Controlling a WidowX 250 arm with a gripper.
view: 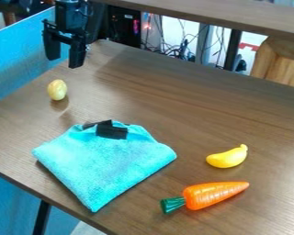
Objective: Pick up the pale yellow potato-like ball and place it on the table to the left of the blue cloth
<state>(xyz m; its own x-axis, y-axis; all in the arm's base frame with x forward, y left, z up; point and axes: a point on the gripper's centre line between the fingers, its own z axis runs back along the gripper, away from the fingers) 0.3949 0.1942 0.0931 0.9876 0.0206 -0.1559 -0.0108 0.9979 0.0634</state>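
Hanging at the view's upper left, the claw (65, 61) is spread open, with a yellow egg-shaped toy (57, 90) lower in view, apart from it on the brown worktop (149, 98). Nearer the camera lie a folded turquoise cloth (106, 160), toy banana (227, 158) and toy carrot (214, 193); cables (179, 49) tangle behind.

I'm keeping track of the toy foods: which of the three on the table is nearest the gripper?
The pale yellow oval toy, below the gripper in the picture; the banana and carrot lie farther off, past the blue cloth.
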